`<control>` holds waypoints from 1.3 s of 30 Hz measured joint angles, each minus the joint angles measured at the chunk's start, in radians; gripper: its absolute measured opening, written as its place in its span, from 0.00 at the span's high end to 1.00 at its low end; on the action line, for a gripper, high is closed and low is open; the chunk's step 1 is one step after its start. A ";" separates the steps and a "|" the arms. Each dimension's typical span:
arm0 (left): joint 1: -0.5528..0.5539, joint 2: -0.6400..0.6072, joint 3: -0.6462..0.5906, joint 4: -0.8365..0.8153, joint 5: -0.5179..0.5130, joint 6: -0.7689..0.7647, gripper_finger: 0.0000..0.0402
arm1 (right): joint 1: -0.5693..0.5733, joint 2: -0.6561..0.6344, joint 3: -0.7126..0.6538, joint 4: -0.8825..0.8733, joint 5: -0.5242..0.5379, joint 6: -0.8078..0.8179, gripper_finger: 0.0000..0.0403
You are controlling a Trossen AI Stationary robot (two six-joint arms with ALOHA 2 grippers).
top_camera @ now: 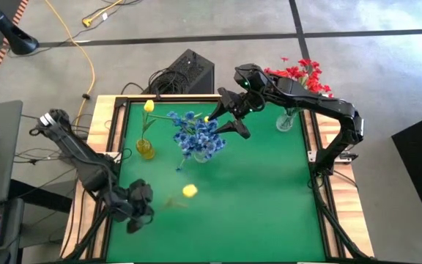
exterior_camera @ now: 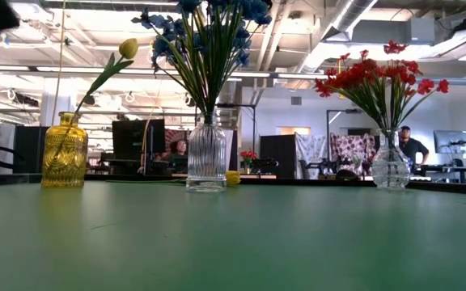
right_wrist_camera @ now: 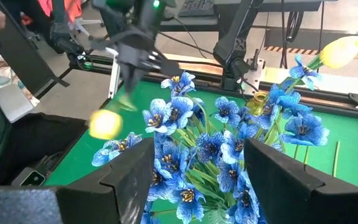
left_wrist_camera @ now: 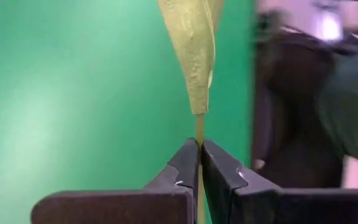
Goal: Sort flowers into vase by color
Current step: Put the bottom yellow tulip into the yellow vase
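Left claw [left_wrist_camera: 199, 149] clenched on yellow tulip stem [left_wrist_camera: 199, 127] above bench [top_camera: 269, 198]. Right claw [right_wrist_camera: 194, 171] released, over blue flowers [right_wrist_camera: 229, 149]. No legible writing.

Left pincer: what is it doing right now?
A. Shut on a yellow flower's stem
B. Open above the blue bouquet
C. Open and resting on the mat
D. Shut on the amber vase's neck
A. The left wrist view shows the left pincer closed on the thin stem of the yellow flower, which the high view shows low over the mat beside that arm.
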 joint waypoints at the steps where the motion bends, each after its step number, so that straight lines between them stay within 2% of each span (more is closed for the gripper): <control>1: -0.005 -0.010 0.000 0.031 0.003 0.050 1.00 | 0.000 0.000 0.000 0.000 0.000 0.000 0.32; 8: -0.013 -0.083 0.000 0.215 -0.124 0.417 1.00 | 0.000 0.000 0.000 0.005 0.000 0.000 0.32; 14: -0.013 -0.170 0.000 0.233 -0.390 0.721 1.00 | 0.001 0.000 0.000 0.005 0.000 0.003 0.32; 18: -0.003 -0.238 0.001 0.217 -0.598 0.838 1.00 | 0.001 0.000 0.000 0.003 0.000 0.004 0.32; 22: 0.051 -0.299 0.001 0.133 -0.796 0.809 1.00 | 0.001 0.000 0.000 0.000 0.000 0.003 0.32; 25: 0.104 -0.331 0.001 0.013 -0.884 0.711 1.00 | 0.001 0.000 0.000 -0.006 0.000 0.002 0.32; 30: 0.166 -0.372 0.001 -0.182 -0.935 0.568 1.00 | 0.000 0.000 0.000 -0.017 0.001 -0.007 0.32; 39: 0.173 -0.431 0.001 -0.357 -1.023 0.441 1.00 | 0.000 0.000 0.000 -0.019 0.001 -0.024 0.32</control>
